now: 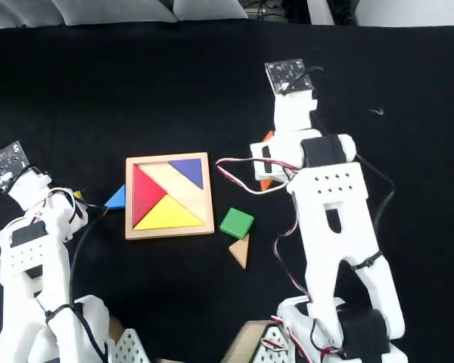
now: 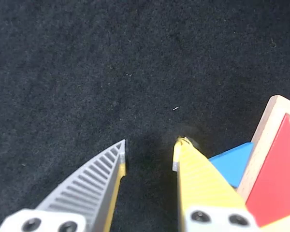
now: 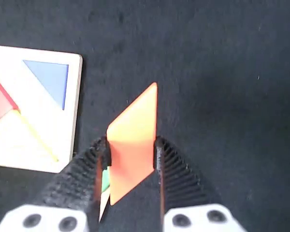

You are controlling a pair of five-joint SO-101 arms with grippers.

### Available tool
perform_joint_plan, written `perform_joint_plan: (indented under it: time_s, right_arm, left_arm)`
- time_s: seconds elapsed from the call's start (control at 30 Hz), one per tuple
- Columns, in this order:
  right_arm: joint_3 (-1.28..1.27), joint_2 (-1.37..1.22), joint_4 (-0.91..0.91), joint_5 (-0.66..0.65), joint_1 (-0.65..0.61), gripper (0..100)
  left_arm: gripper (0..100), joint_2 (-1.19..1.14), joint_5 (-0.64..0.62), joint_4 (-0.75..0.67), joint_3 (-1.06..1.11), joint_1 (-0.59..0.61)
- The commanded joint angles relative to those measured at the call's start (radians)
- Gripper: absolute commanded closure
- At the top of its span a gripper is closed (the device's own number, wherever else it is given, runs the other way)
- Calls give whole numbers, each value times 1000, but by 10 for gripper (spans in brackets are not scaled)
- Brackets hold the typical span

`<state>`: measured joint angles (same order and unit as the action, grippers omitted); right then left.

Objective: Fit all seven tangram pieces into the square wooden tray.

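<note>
Right gripper (image 3: 131,143) clamped on orange piece (image 3: 135,128) near tray (image 1: 169,231); left gripper (image 2: 150,147) spread, empty, beside blue triangle (image 2: 232,162); green square (image 1: 236,223) loose by tray.

light: bright, even | shadows: faint — soft-edged | glare: wooden tray (image 3: 77,106) washed pale

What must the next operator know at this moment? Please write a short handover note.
Left hand: open, over the cloth beside the light blue triangle, which lies outside the wooden tray, at its edge.
Right hand: shut on the orange parallelogram, away from the tray.
Done: red triangle, yellow triangle and dark blue triangle sit in the tray.
Left: the parallelogram, the light blue triangle, the green square and the tan triangle beside the tray.
</note>
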<state>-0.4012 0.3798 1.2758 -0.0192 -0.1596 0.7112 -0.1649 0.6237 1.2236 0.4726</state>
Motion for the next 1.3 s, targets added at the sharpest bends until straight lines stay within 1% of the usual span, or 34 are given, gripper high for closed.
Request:
perform_joint_plan:
  time_s: [0.0, 0.07, 0.17, 0.2, 0.23, 0.33, 0.53, 0.63, 0.73, 0.83, 0.9, 1.03, 1.27]
  right_arm:
    - [62, -35, 8, 0, -12, 982]
    - [64, -53, 8, 2, -14, 928]
    - [62, -53, 12, 2, -14, 780]
    - [62, -53, 23, 0, -14, 741]
    - [64, -53, 28, -3, -14, 724]
    - [58, -33, 32, -49, -12, 734]
    - [13, 74, 32, -92, -11, 736]
    - [-64, 97, -20, -140, -11, 737]
    - [-176, 73, -133, -192, -12, 737]
    - [-245, 2, -258, -222, -12, 737]
    - [-248, -70, -301, -224, -12, 737]
    - [-171, -239, -339, -224, -12, 737]
    - [-27, -486, -333, -222, -12, 737]
  left_arm:
    - [830, 12, 3, -9, -4, 2]
    - [830, 12, 3, -9, -4, 4]
    - [830, 12, 3, -9, -4, 4]
    - [830, 12, 3, -9, -4, 4]
    - [830, 12, 3, -9, -4, 4]
    - [830, 12, 3, -9, -4, 4]
    - [830, 12, 3, -9, -4, 2]
    - [830, 12, 3, -9, -4, 2]
    - [830, 12, 3, -9, -4, 4]
    - [830, 12, 3, -9, -4, 2]
    - [830, 12, 3, -9, -4, 2]
    - [830, 12, 3, -9, -4, 2]
    - [830, 12, 3, -9, -4, 4]
